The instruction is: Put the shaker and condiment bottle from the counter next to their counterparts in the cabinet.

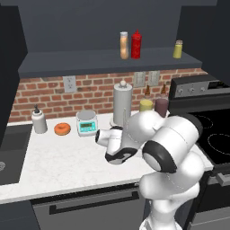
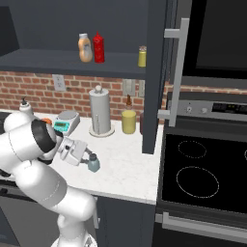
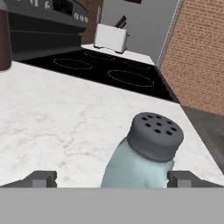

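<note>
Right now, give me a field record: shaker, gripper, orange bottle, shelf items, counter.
shaker: blue-grey jar with dark perforated cap, on the counter, between the fingertips
gripper: level with the shaker's body, one fingertip either side, gap showing on the left; grip cannot be confirmed
orange bottle: already on the cabinet shelf, right beside the red bottle
yellow-green shaker: on the shelf's right end, alone
task state: bottle placed, shaker not yet lifted

You are looking at a home kitchen. There is a white marble counter [image 1: 58, 161] below a red brick wall [image 1: 49, 92], a black stove [image 2: 207, 178] with round burner rings, a sink [image 1: 9, 152] at the left, and a dark wall cabinet [image 1: 108, 63] with bottles. A paper towel roll [image 1: 122, 104] and a toaster [image 3: 110, 37] stand on the counter.
</note>
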